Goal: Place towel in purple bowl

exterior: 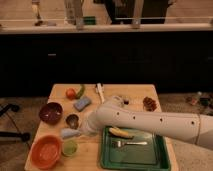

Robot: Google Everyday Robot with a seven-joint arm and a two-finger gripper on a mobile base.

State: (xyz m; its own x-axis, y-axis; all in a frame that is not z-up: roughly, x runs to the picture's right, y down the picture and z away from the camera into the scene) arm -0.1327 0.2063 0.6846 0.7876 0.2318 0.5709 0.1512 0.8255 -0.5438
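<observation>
wooden worktop, dark cabinets behind. towel: small pale blue-grey cloth, bunched, between the metal cup and a green cup, just right of and below the purple bowl. gripper at the towel's right end, fingers clenched on it. orange bowl front left.

The closed gripper sits right of the round glossy purple bowl. The gripper holds up a pale blue-grey towel.
</observation>
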